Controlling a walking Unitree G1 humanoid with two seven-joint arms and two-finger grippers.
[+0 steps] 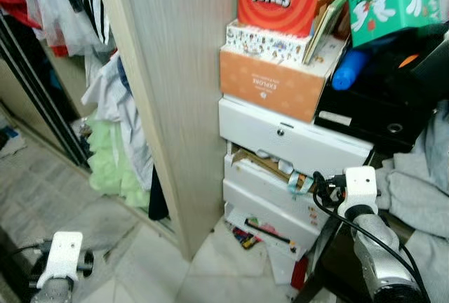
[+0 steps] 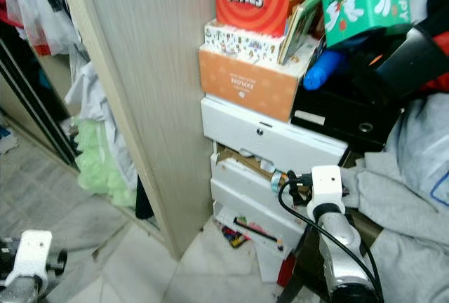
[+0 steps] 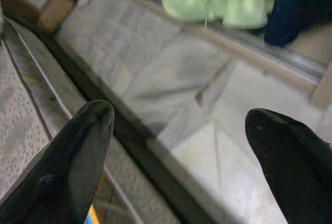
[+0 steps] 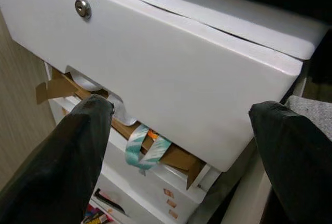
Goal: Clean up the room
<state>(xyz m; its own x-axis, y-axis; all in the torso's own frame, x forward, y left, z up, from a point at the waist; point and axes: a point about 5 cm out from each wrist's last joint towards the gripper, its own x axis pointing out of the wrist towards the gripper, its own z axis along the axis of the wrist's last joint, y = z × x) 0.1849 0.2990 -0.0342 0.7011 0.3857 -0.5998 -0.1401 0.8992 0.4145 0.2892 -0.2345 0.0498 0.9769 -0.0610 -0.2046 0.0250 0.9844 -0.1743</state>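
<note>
Your right pincer (image 4: 179, 146) is spread open just before the white drawer unit (image 1: 295, 142), facing its keyhole (image 4: 82, 8) drawer. Below that drawer, another hangs ajar, stuffed with cardboard and a teal-striped ribbon (image 4: 144, 151). Your left pincer (image 3: 176, 151) is open over floor tiles (image 3: 218, 110).

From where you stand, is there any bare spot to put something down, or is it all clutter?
Bare patch: the tiled floor in front of the hanging clothes and the wooden panel, near the open left gripper. Crowded: the white drawers spill cardboard and papers beneath, boxes stack on top, and the open right gripper faces the top drawer.
</note>
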